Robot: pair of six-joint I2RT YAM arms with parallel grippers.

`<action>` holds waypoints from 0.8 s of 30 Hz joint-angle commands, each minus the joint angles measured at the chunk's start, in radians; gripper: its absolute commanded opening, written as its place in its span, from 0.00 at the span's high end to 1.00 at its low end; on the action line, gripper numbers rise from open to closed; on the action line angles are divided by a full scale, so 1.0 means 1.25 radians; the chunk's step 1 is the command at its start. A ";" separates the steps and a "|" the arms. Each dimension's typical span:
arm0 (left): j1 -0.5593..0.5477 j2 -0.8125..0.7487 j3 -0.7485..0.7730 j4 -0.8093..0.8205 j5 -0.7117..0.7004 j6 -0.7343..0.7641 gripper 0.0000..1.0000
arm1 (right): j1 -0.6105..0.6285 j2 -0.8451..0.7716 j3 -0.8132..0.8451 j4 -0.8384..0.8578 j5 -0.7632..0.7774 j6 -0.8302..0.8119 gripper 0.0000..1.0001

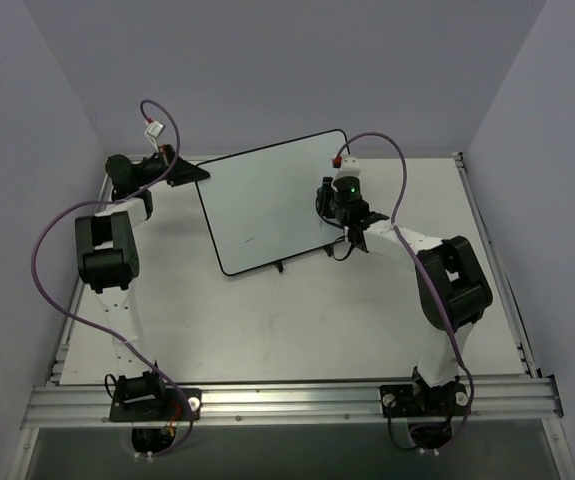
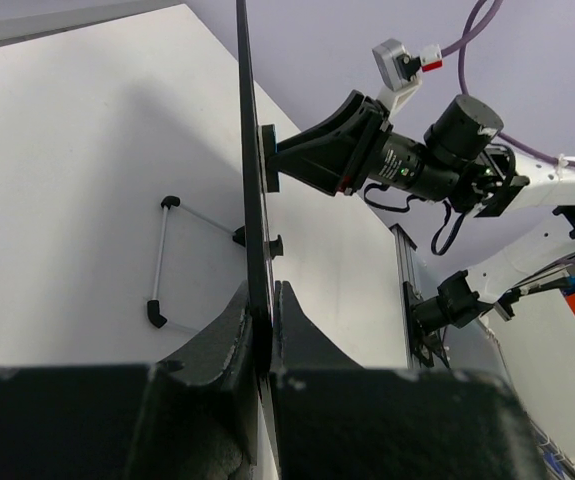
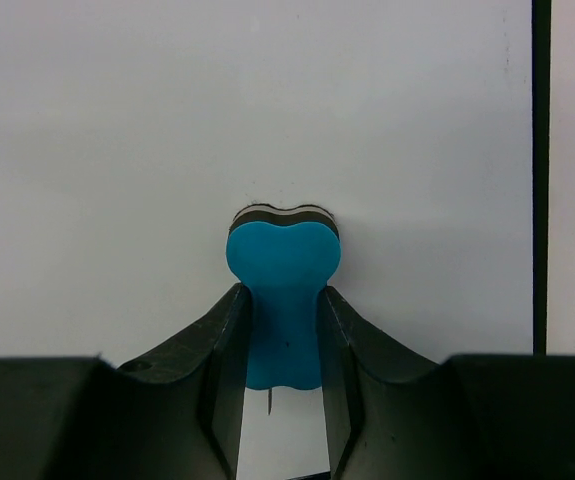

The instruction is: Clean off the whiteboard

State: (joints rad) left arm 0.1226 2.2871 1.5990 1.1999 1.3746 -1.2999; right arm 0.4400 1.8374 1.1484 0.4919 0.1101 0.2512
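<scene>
The whiteboard (image 1: 267, 195) stands tilted on the table, glossy white with a thin black frame. My left gripper (image 1: 193, 173) is shut on its upper left edge. In the left wrist view the board's edge (image 2: 251, 180) runs straight up between the closed fingers of that gripper (image 2: 267, 312). My right gripper (image 1: 333, 203) is shut on a blue eraser (image 3: 283, 255), whose dark pad presses against the board's face (image 3: 267, 110) near its right frame (image 3: 540, 170). A small dark mark (image 1: 250, 240) shows on the lower part of the board. Another short stroke (image 3: 268, 402) sits just below the eraser.
The white table (image 1: 317, 310) is bounded by an aluminium rail (image 1: 287, 402) at the near edge and grey walls on three sides. A wire stand (image 2: 162, 262) props the board from behind. Purple cables (image 1: 52, 240) loop beside both arms.
</scene>
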 commanded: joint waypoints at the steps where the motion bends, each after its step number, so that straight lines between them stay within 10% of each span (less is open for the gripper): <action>1: -0.001 -0.048 0.018 0.136 0.032 0.061 0.98 | 0.015 0.013 -0.104 -0.003 -0.014 0.031 1.00; 12: -0.001 -0.049 0.018 0.138 0.032 0.059 0.98 | 0.076 -0.027 -0.192 0.042 0.035 0.064 1.00; 24: -0.004 -0.055 0.012 0.141 0.033 0.059 0.98 | -0.094 -0.021 -0.089 -0.025 0.003 0.010 1.00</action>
State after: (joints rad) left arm 0.1211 2.2871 1.5990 1.2003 1.3724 -1.2972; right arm 0.4053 1.7809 1.0035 0.5297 0.0914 0.2897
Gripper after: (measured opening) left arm 0.096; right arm 0.259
